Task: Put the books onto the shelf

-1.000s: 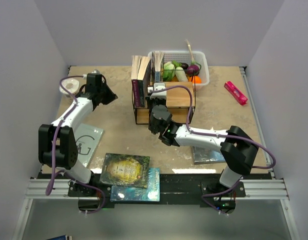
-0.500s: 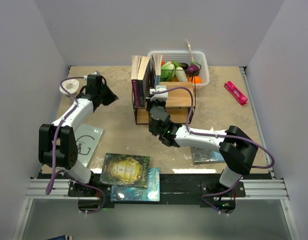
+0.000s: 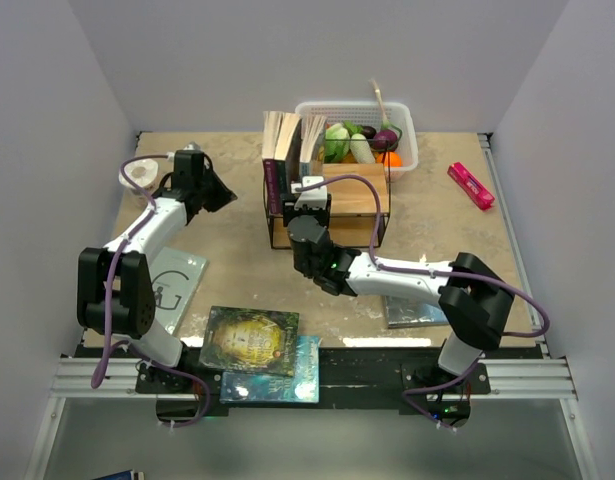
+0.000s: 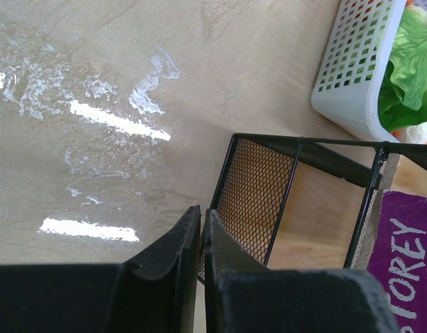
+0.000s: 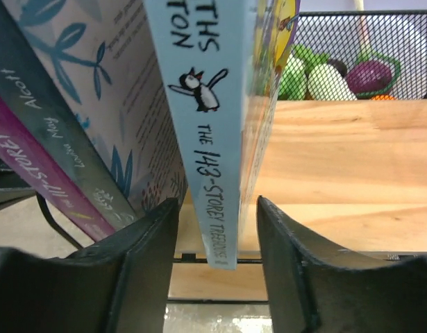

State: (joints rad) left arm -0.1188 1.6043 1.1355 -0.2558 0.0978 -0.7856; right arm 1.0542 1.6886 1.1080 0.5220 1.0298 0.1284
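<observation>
The right end effector (image 5: 216,208) is at the front of the shelf (image 3: 352,200), its fingers (image 5: 144,263) spread on either side of a light blue book (image 5: 213,139). There's a thin gap on each side of the spine, so they aren't pinching it. That book stands in the left half of the shelf. Just to its left, two more books lean together: a dark one with blue leaves (image 5: 109,90) and a purple one (image 5: 32,180).

From above, this row of books (image 3: 284,160) fills the shelf's left end, and the bare wooden board (image 3: 357,195) runs off to the right. The white basket (image 3: 405,150) of vegetables sits just behind the shelf.

The left end effector (image 4: 201,229) is pressed together with nothing in it. It's low over the counter (image 4: 95,83), just beside the mesh at the shelf's left end.

At the near edge of the counter a green-gold book (image 3: 249,340) lies on a teal book (image 3: 292,378). A dark book (image 3: 415,312) lies partly under the right arm. A pink thing (image 3: 470,185) lies far right.
</observation>
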